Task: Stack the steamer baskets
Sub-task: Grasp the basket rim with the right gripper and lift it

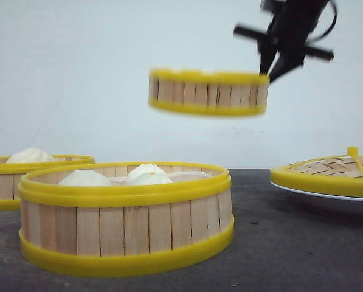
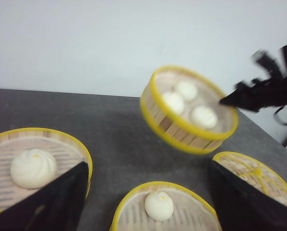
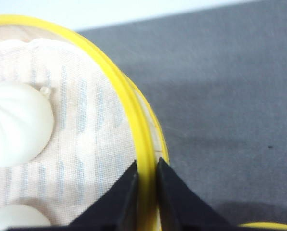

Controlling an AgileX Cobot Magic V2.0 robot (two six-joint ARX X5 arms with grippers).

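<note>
No stack exists yet: 3 baskets are in view and none sits on another. Going left to right in the front view, the far-left basket (image 1: 23, 173) rests on the dark table (image 1: 290, 243) behind and to the left of the near basket (image 1: 125, 216), which stands closest to the camera with 2 buns (image 1: 117, 175) showing above its rim. The third basket (image 1: 208, 92) hangs in the air, well above the table and to the right of the near basket, carried by the right gripper (image 1: 277, 64), whose 2 black fingers are pinched narrow onto the yellow rim, 1 inside the wall and 1 outside, as the right wrist view shows. At the far right, the woven lid (image 1: 330, 170) lies on a white plate (image 1: 327, 198), untouched. By this judgement the task is in its first lift: the carried basket has yet to be set on another, and after that 1 more basket remains to go on top. The left gripper (image 2: 145, 202) shows only as 2 dark fingers well apart at the edges of its own view, spread wide and holding nothing. The carried basket is motion-blurred in the front and left wrist views, so its exact tilt is hard to read. The far-left basket is cut off by the frame, and the near basket hides part of it. Which basket is the intended base cannot be told.
</note>
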